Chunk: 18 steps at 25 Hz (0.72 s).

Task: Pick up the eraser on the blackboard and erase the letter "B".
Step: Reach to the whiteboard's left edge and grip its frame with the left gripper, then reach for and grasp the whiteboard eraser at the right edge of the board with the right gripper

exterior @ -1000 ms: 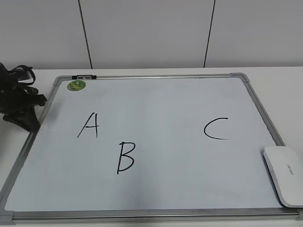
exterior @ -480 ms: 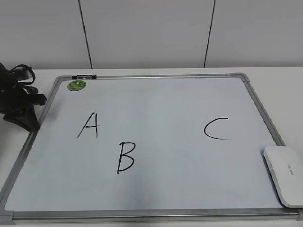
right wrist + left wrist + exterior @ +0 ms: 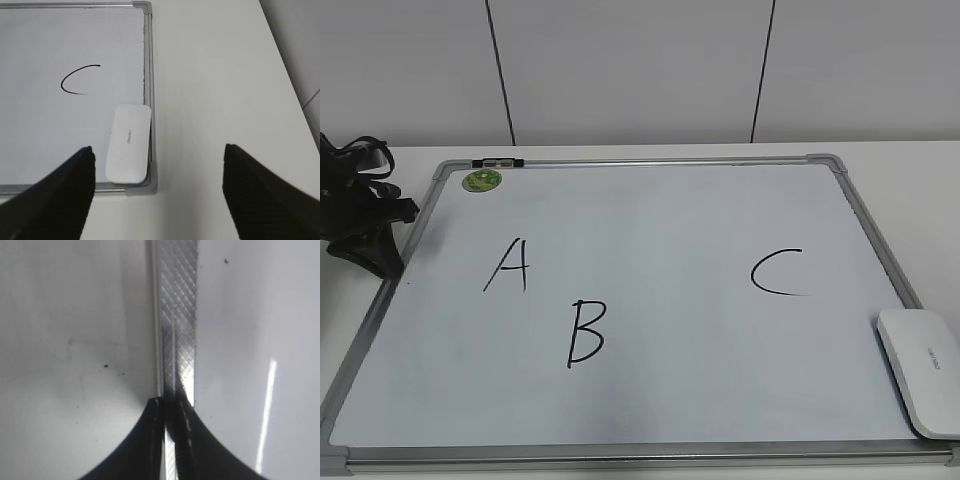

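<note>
While the eraser [image 3: 128,143] lies flat in the near right corner of the blackboard [image 3: 650,420], against its frame, the letter "B" [image 3: 586,333] stands unerased left of the board's centre. The right gripper [image 3: 159,192] hangs spread wide above the eraser, empty. The left gripper [image 3: 172,440], pinched together, rests over the board's left frame.

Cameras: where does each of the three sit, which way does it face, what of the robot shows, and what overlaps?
Exterior: in front of the table, slanting down over the blackboard; left gripper at the left edge.
Left wrist: on the left arm, close, looking down at the board's metal frame; fingertips together.
Right wrist: on the right arm, high, looking down at the board's corner; two spread fingers frame the eraser.
Shared: exterior and right wrist both show the eraser and the "C".
</note>
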Each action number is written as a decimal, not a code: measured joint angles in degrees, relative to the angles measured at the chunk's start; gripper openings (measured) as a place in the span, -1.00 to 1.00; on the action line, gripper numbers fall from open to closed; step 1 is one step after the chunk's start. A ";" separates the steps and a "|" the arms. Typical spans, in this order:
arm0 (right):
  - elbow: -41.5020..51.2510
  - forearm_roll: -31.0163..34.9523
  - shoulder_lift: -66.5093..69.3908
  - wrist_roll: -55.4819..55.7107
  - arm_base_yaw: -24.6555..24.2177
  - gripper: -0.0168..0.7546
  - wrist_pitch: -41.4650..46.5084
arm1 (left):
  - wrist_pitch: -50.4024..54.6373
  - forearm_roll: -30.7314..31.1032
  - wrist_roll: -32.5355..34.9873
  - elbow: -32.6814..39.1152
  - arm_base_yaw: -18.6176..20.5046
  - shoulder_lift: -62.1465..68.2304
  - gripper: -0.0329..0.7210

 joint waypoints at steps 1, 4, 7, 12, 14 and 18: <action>-0.13 0.25 2.03 0.00 0.00 0.57 -1.86 | 0.00 0.00 0.00 0.00 0.00 0.00 -0.84; -0.45 1.08 8.04 0.00 0.00 0.57 -5.00 | 0.00 0.00 0.00 0.00 0.00 0.00 -0.84; -0.68 1.57 14.28 -1.32 0.00 0.57 -5.62 | 0.00 0.00 0.00 0.00 0.00 0.00 -0.84; -1.83 4.48 27.25 -4.58 0.00 0.57 -3.29 | 0.00 0.00 0.00 0.00 0.00 0.00 -0.84; -2.68 5.20 31.96 -4.96 0.00 0.57 -2.77 | 0.00 0.00 0.00 0.00 0.00 0.00 -0.84; -3.29 8.65 39.99 -5.08 0.00 0.57 -3.56 | 0.00 -0.14 0.00 0.00 0.00 0.00 -0.84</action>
